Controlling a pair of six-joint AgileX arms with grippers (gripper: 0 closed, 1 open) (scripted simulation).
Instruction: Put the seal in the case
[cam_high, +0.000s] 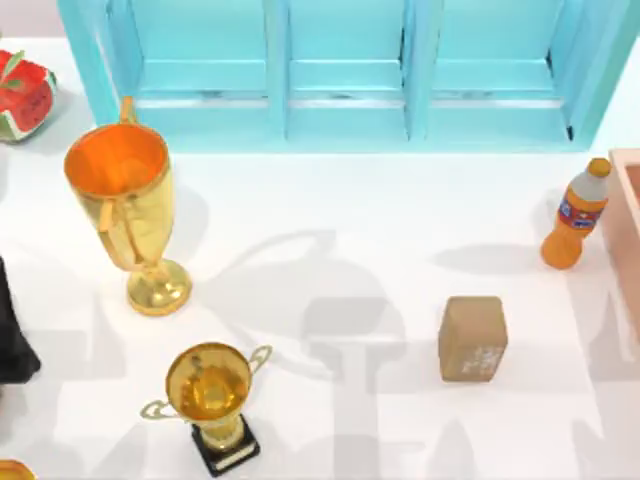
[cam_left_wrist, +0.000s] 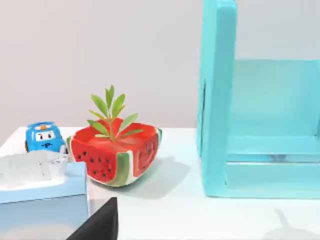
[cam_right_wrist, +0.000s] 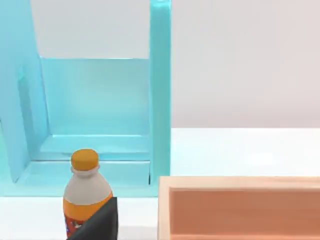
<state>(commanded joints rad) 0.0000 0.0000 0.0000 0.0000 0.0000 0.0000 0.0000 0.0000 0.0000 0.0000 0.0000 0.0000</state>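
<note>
So the seal (cam_high: 472, 338) sits alone on the counter (cam_high: 380, 220), well apart from the case (cam_high: 626, 225) at the right edge. Can't tell how my fingers are set. Worry: the orange bottle (cam_high: 575, 215) beside the case gets clipped on the carry.

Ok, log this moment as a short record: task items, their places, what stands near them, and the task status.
seal: wooden block lying on the table, right of centre, nothing touching it
case: pinkish-tan box at the table's right edge, partly in view, open top
nearest neighbour: orange bottle, upright between seal and case, close beside the case wall
left side: tall gold cup, small gold trophy, watermelon planter
back: blue shelf
status: seal not yet in case
</note>
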